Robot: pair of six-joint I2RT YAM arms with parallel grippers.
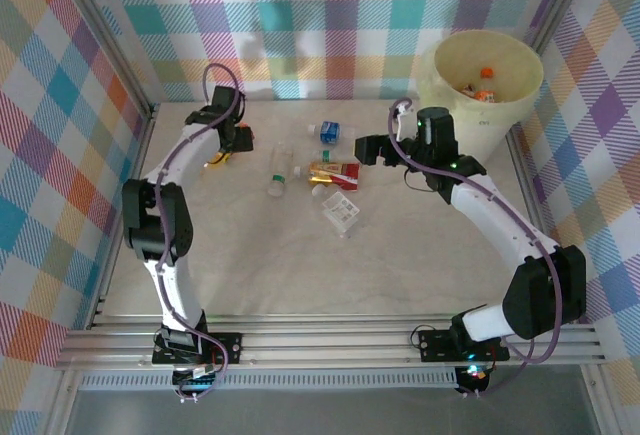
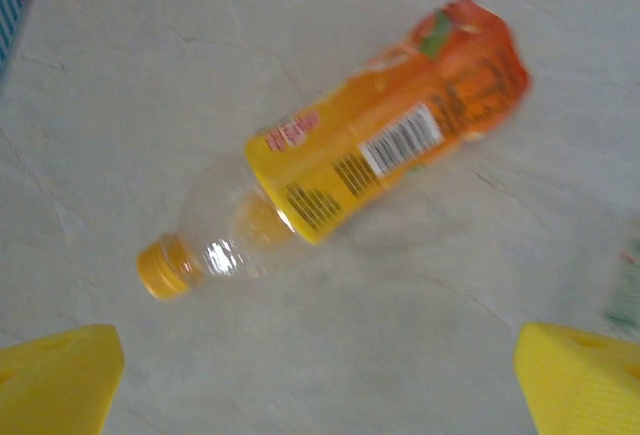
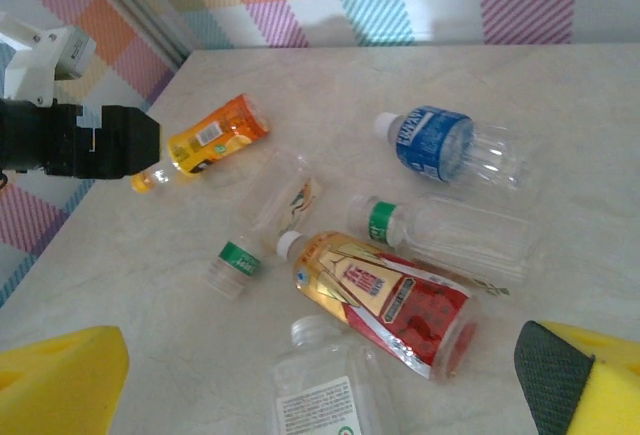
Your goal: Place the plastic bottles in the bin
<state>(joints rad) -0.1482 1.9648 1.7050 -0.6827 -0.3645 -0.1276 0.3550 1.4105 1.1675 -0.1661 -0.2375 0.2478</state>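
Left wrist view: my left gripper [image 2: 320, 387] hangs spread wide above the orange bottle [image 2: 340, 180], which lies flat on the table [image 2: 150, 45], apparently lined up for a grab. My right gripper [image 3: 320, 383], likewise spread and empty, faces the loose bottles [image 3: 385, 300]. The bin [image 1: 500, 127] stands back right.

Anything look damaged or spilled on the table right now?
Nothing spilled. One bottle looks crushed: the orange bottle has a crumpled base, but the red-label bottle keeps its rounded shape. Both lie on their sides.
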